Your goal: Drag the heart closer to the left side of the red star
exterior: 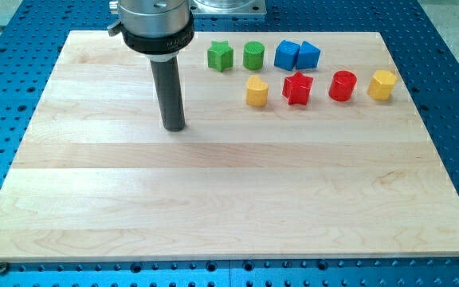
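On a pale wooden table (213, 199), my tip (174, 127) rests on bare wood at the view's left, well apart from all the blocks; the arm carries no claw, only this dark rod. Toward the view's right, a green star (221, 56) and green cylinder (253, 55) sit above the yellow heart (256, 91), which lies just left of the red star (297, 88). Two blue blocks (296, 55), a red cylinder (343, 85) and a yellow hexagon (382, 84) follow.
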